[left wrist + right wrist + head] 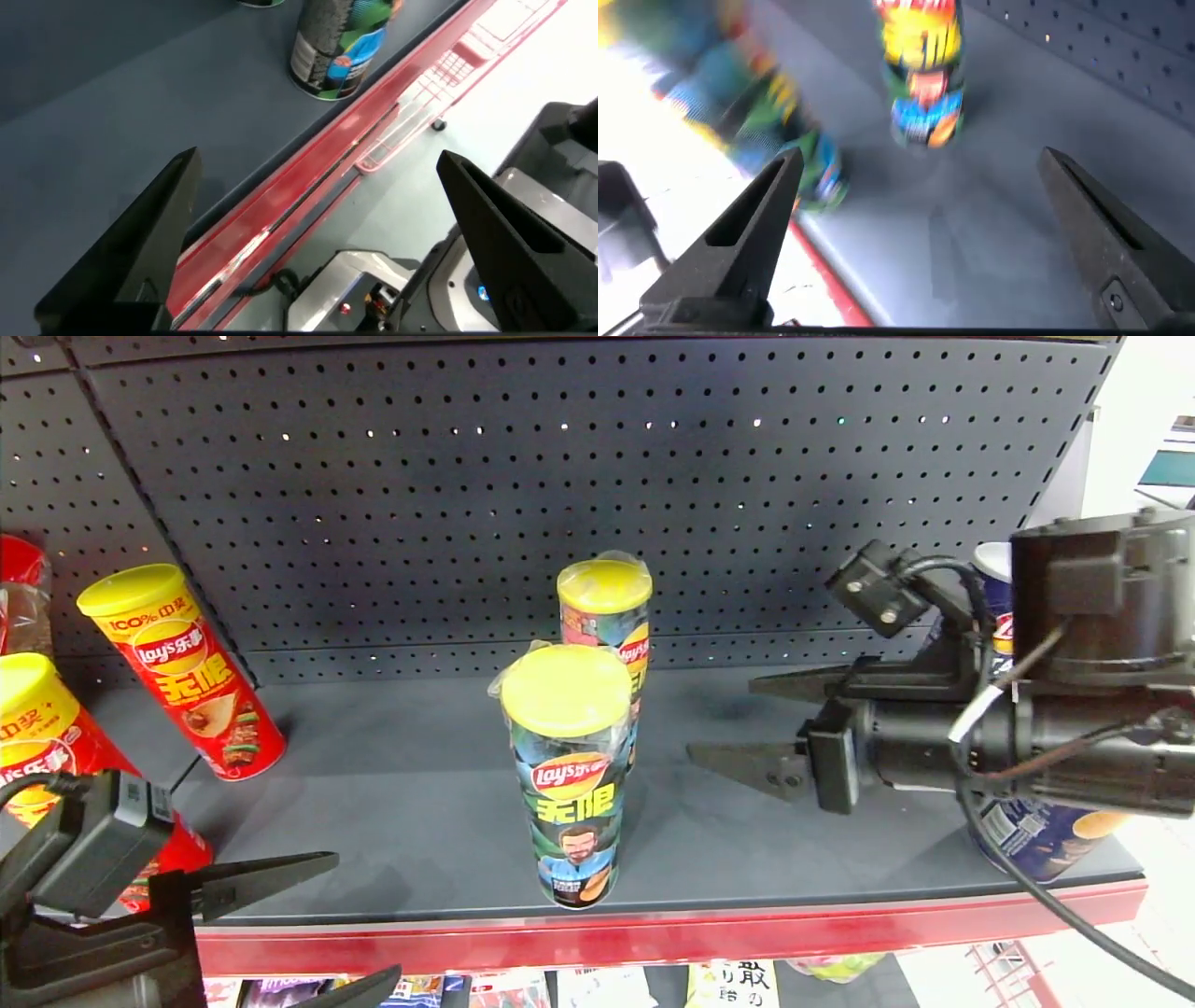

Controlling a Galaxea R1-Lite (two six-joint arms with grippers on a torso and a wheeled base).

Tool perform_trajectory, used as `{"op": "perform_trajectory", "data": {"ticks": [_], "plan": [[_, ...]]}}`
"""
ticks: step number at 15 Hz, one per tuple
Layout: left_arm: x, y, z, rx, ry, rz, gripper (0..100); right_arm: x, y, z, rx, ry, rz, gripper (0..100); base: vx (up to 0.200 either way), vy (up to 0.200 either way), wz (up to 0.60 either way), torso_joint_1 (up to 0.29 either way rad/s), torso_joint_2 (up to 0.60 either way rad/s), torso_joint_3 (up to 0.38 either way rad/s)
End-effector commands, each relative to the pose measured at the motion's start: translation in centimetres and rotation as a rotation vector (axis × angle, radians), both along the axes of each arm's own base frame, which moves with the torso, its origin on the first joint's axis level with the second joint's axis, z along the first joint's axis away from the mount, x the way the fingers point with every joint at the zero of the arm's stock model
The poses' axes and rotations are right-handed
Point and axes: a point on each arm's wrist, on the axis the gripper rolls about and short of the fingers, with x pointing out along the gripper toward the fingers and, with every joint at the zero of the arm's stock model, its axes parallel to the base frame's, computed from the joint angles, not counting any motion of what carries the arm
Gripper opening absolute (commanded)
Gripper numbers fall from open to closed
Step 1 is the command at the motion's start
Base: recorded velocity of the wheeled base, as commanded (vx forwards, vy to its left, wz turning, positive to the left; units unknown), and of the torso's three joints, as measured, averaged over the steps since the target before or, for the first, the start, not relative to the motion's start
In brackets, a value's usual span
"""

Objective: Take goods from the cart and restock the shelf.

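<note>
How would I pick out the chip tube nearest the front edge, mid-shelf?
Find the dark shelf with its red front strip. Near its middle two yellow-lidded tubes stand one behind the other; take the front tube, close to the strip. Its wrap is green and blue, unlike the red tubes at the left, and its twin stands farther back.

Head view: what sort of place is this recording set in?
Probably a shop, or a mock-up of one: a shelf with perforated back panel and red front edge, potato chip canisters standing on it, packaged goods below.
</note>
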Motion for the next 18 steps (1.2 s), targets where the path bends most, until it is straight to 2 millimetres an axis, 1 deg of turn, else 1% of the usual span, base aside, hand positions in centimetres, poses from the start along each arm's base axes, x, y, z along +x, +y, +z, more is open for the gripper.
{"op": "perform_trajectory", "data": {"ticks": [1,2,3,5,7,9,13,16,18], "plan": [[1.3,-0.6,-0.4,0.022,0.044,0.003,100,-4.5,-3.1,1.2,0.048,-0.064,0.011,100,0.0,0.0,0.0,0.0,0.0,0.0],[1.8,-0.9,-0.3,0.025,0.055,-0.002,100,-5.9,-4.1,1.3,0.061,-0.084,0.01,100,0.0,0.0,0.0,0.0,0.0,0.0],[2.1,-1.0,-0.2,0.027,0.056,-0.002,100,-6.4,-4.6,1.4,0.066,-0.091,0.01,100,0.0,0.0,0.0,0.0,0.0,0.0],[3.9,-1.8,-0.3,0.044,0.081,-0.005,100,-8.9,-6.6,1.5,0.094,-0.133,-0.01,100,0.0,0.0,0.0,0.0,0.0,0.0],[5.4,-2.5,-0.1,0.046,0.086,-0.006,100,-10.3,-7.7,2.0,0.12,-0.179,-0.037,100,0.0,0.0,0.0,0.0,0.0,0.0],[6.3,-2.9,-0.1,0.049,0.093,-0.008,100,-10.7,-8.1,2.5,0.135,-0.204,-0.05,100,0.0,0.0,0.0,0.0,0.0,0.0],[8.3,-3.9,-0.6,0.06,0.107,-0.008,100,-10.6,-8.2,2.5,0.139,-0.204,-0.065,100,0.0,0.0,0.0,0.0,0.0,0.0],[9.6,-4.5,-1.1,0.048,0.08,-0.01,100,-10.6,-8.2,2.8,0.158,-0.193,-0.072,100,0.0,0.0,0.0,0.0,0.0,0.0],[10.0,-4.7,-1.3,0.047,0.08,-0.012,100,-10.5,-8.2,2.8,0.157,-0.192,-0.072,100,0.0,0.0,0.0,0.0,0.0,0.0]]}}
